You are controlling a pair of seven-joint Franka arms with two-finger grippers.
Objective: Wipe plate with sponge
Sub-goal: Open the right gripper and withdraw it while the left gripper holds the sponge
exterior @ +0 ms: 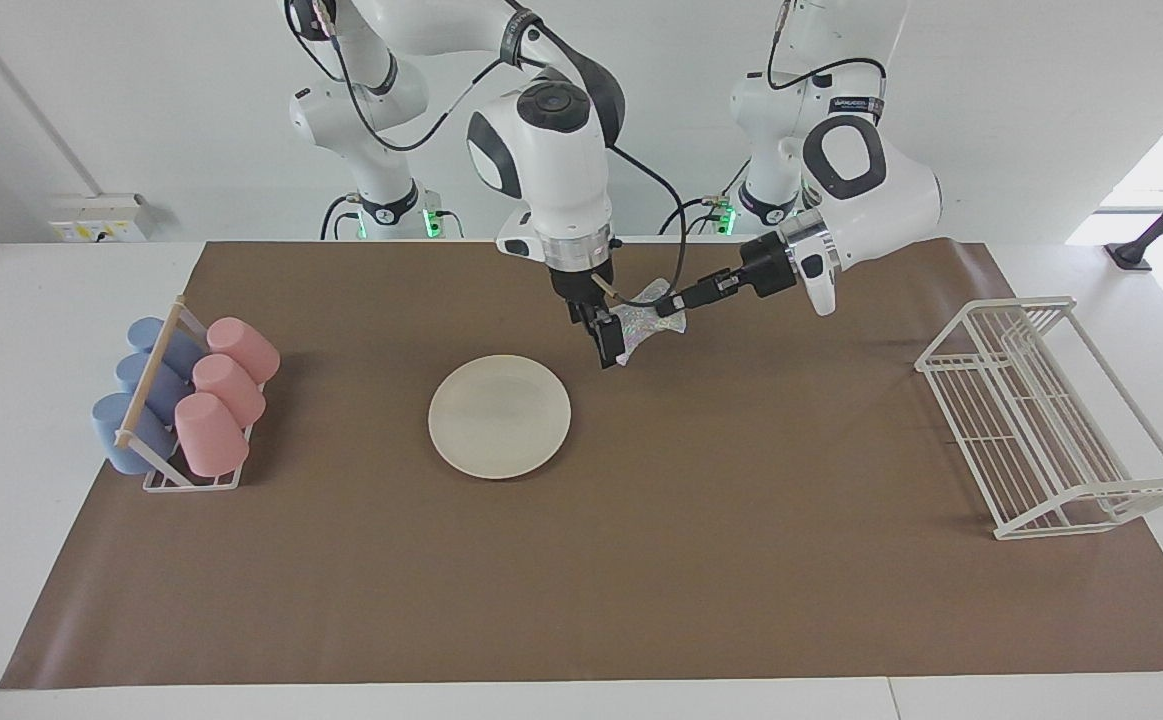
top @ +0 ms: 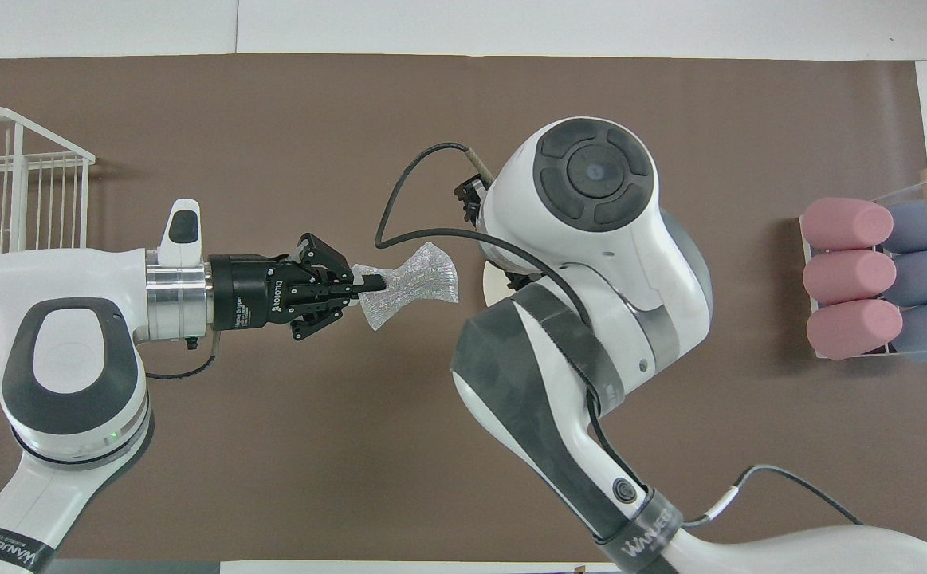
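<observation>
The brown paper mat (exterior: 641, 560) covers the table. On it lies the round, flat, cream-white plate (exterior: 499, 416), bare and with nothing touching it.

The small, silvery, wrinkled mesh sponge (exterior: 641, 325) is up in the air over the mat. In the facing view the plate lies at about seven o'clock from it, near but clearly apart. The sponge is pinched into a bow-tie shape, and in that view its long axis runs from two o'clock down to eight o'clock.

The left gripper (exterior: 679, 297) has the two-o'clock end of the sponge clenched between its fingertips. Its forearm lies almost level and points along the sponge's axis (the overhead view shows this plainly, with the wad flaring out past the tips). The right gripper (exterior: 605, 345) hangs wrist-down over the mat, just beside the sponge's eight o'clock end. I cannot tell whether it is released or clenched, but it does not touch the wad at all.

The right gripper is the nearer of the two to the plate. I judge that the coming move turns on carrying the sponge toward seven o'clock and down onto the plate's face.
</observation>
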